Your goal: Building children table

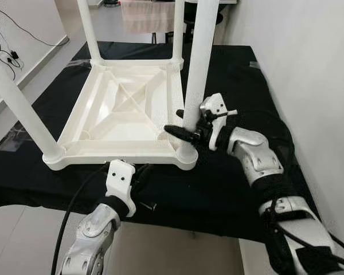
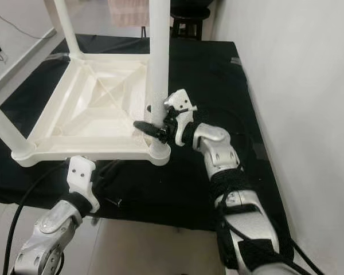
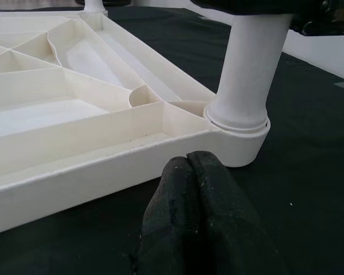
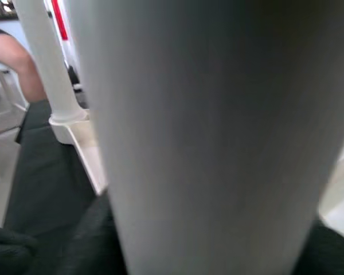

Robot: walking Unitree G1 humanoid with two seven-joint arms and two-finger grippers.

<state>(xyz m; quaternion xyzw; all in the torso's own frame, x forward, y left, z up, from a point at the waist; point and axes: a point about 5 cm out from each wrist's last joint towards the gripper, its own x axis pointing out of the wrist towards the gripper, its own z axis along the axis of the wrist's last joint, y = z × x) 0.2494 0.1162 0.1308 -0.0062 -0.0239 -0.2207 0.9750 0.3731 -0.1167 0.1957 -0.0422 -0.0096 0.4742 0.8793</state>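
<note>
A white plastic children's table lies upside down on a black cloth, its rim [image 1: 114, 153] facing me and its legs pointing up. My right gripper [image 1: 186, 129] is shut on the near-right leg [image 1: 196, 69] a little above its socket, one black finger crossing in front of it. That leg [image 4: 206, 137] looms close in the right wrist view. My left gripper [image 3: 188, 163] is shut on nothing, low on the cloth just before the table's front edge, near the same corner socket [image 3: 241, 123].
The other legs stand at the near left [image 1: 23, 112], far left [image 1: 89, 28] and far right [image 1: 178, 28]. A white wall [image 1: 309, 57] runs close on the right. Cables [image 1: 11, 54] hang against the wall at left. A person's leg [image 4: 8, 51] is beyond the table.
</note>
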